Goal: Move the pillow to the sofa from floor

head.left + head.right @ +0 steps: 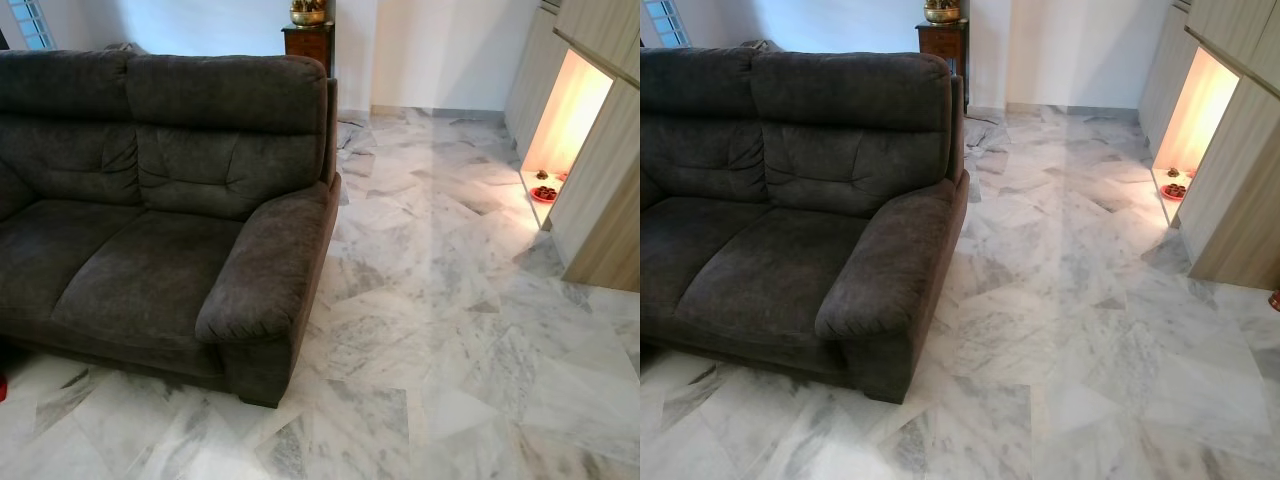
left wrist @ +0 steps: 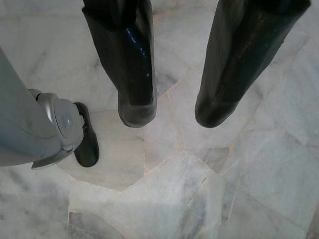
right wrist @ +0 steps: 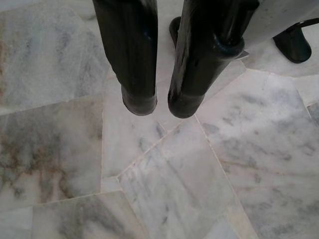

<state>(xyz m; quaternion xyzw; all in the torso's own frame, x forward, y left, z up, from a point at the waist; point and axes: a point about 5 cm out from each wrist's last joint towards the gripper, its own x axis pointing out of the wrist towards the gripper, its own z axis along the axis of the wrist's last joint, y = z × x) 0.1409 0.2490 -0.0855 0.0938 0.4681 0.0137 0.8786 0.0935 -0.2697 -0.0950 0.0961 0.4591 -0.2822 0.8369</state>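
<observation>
Both claws hung empty over the pale marble floor (image 1: 450, 330) while you faced the dark grey upholstered sofa (image 1: 160, 220).

Your left claw (image 2: 172, 112) had its fingers apart; your right claw (image 3: 162, 105) had them nearly together, a narrow gap left, gripping nothing. I could not tell you where the pillow was. A dark wooden cabinet (image 1: 310, 42) stood behind the sofa, and a lit wall niche (image 1: 562, 115) glowed to your right.
</observation>
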